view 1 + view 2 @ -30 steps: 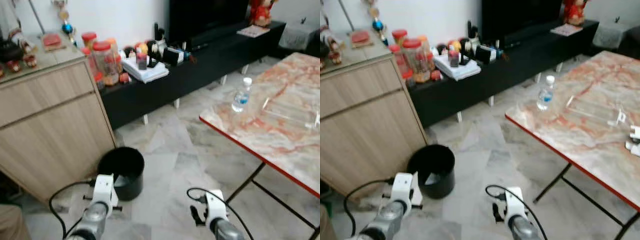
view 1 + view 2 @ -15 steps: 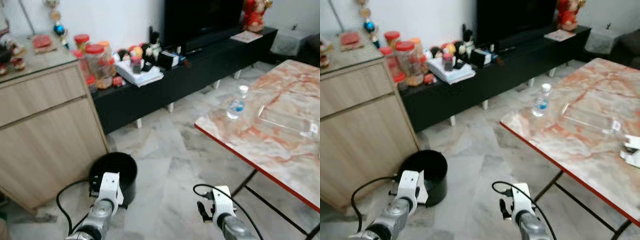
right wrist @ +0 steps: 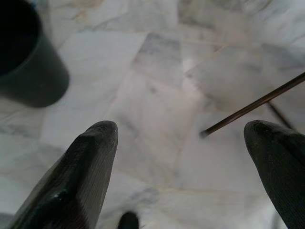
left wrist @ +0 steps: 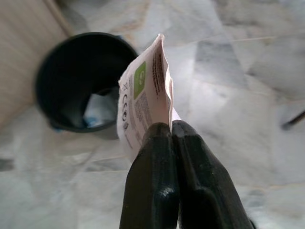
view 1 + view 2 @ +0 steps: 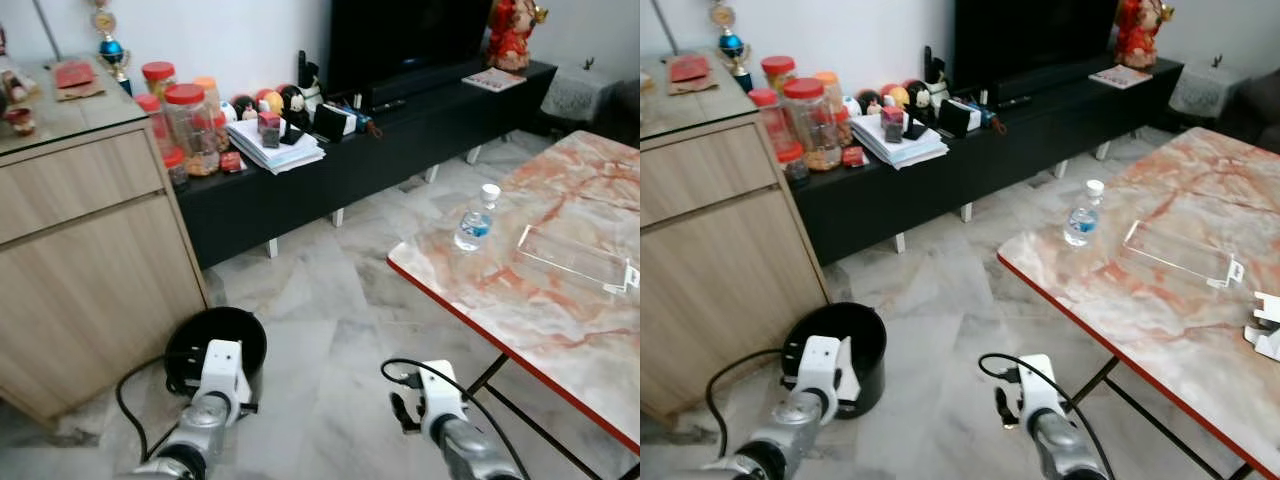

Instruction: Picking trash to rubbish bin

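Left wrist view is showing the left end effector point(image 4: 171, 131) pinching a white printed wrapper point(image 4: 145, 95) between closed fingers, just short of the black rubbish bin point(image 4: 78, 78) standing on the marble floor point(image 4: 228, 62). Right end effector point(image 3: 181, 138) is hanging wide open, gripping nothing, above the floor near the bench point(image 5: 560, 290).

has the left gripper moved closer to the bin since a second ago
Yes. The left gripper, shut on a paper wrapper, now overlaps the black bin's rim rather than sitting beside it.
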Robot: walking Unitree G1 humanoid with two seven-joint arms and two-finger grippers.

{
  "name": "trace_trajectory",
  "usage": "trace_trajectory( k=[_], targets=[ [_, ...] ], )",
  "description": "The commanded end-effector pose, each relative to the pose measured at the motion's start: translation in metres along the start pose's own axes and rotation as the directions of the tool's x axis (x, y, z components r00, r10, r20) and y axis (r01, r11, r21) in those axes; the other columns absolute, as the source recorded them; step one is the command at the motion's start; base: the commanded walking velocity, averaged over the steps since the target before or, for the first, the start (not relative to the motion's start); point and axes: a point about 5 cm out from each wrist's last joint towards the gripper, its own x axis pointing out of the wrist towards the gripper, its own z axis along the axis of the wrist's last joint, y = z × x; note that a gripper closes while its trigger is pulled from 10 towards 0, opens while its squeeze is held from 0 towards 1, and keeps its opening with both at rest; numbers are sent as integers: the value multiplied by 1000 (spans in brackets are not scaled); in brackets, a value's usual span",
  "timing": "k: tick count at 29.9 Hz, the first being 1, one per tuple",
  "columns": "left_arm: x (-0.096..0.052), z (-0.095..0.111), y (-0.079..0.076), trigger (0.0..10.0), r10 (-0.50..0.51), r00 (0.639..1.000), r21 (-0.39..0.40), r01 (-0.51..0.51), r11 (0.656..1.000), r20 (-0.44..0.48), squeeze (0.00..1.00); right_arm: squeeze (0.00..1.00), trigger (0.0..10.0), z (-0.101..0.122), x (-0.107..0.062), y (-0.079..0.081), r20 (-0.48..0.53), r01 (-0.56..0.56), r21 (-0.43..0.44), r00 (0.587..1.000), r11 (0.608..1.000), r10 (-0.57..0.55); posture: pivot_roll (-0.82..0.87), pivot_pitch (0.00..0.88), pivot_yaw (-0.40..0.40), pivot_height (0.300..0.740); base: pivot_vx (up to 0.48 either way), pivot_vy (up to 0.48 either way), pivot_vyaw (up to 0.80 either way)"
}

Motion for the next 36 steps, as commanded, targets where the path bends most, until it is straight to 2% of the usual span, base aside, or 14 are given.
trace_trajectory(
  k=[1,7,13,16,26,30,36],
  targets=[
    [0,2,10,10000,22,1000,3,-22,1000,-8,0,0,10000,10,3,6,25,-17,8,1000,1000,16,-83,0,-56,740,244,0,0],
    [2,6,9,10000,27,1000,0,-27,1000,-2,0,0,10000,11,2,-2,27,0,21,1000,1000,-1,-53,0,-73,740,162,0,0],
    [2,8,11,10000,29,1000,-3,-29,1000,-1,0,0,10000,14,3,4,36,-11,-15,999,1000,11,-35,0,-67,740,0,0,0],
    [2,8,12,10000,31,1000,0,-31,1000,-2,0,0,10000,14,4,10,35,-22,-14,999,1000,23,-26,0,-61,740,0,0,800],
    [1,4,16,10000,42,999,3,-42,999,-5,0,0,10000,4,3,16,14,-36,-12,999,999,36,-10,0,-50,740,0,0,800],
    [0,3,18,10000,42,999,7,-42,999,-6,0,0,10000,2,2,17,12,-31,32,999,999,31,-16,0,-41,740,0,0,216],
    [0,2,18,10000,42,999,9,-42,999,-6,0,0,10000,0,2,16,10,-33,36,999,999,32,-25,0,-37,740,0,0,0]
  ],
)
